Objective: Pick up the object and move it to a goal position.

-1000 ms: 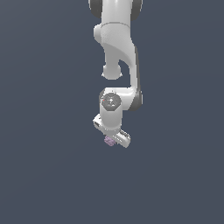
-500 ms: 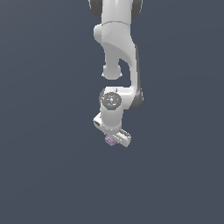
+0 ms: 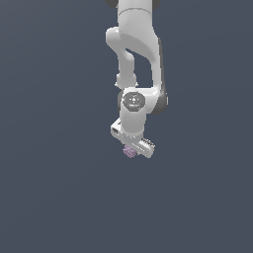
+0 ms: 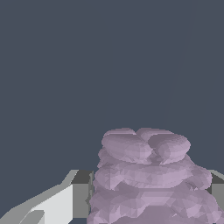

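Snugly between fingers (image 4: 81,194): the object (image 4: 146,179)

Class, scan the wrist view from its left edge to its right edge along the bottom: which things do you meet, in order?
White finger → purple knobbly object → second finger, only a sliver at the edge. The jaws sit on either side of the object.
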{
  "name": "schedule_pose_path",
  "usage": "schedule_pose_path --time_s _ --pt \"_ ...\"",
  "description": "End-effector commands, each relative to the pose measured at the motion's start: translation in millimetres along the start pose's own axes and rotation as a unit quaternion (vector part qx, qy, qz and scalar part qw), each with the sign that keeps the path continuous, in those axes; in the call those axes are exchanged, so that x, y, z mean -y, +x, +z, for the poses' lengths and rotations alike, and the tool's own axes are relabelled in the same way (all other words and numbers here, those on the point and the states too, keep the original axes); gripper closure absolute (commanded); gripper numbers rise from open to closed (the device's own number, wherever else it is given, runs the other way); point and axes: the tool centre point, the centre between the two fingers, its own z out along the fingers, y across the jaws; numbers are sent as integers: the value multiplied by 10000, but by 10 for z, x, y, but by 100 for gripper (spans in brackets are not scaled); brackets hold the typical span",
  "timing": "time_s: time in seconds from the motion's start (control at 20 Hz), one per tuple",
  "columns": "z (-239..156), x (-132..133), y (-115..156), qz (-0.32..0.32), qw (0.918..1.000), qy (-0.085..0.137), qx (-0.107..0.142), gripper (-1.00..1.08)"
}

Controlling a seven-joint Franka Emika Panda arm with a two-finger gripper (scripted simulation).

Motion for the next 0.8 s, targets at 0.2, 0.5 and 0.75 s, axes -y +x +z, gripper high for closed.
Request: schedule_pose_path --time_s 0.2,0.5,0.75 --pt "-422 92 -401 -3 10000 6 -1 108" --pt "-899 194 -850 -3 10000 4 -3 108" --pt "-1329 287 -1245 -2 10000 0 -8 108"
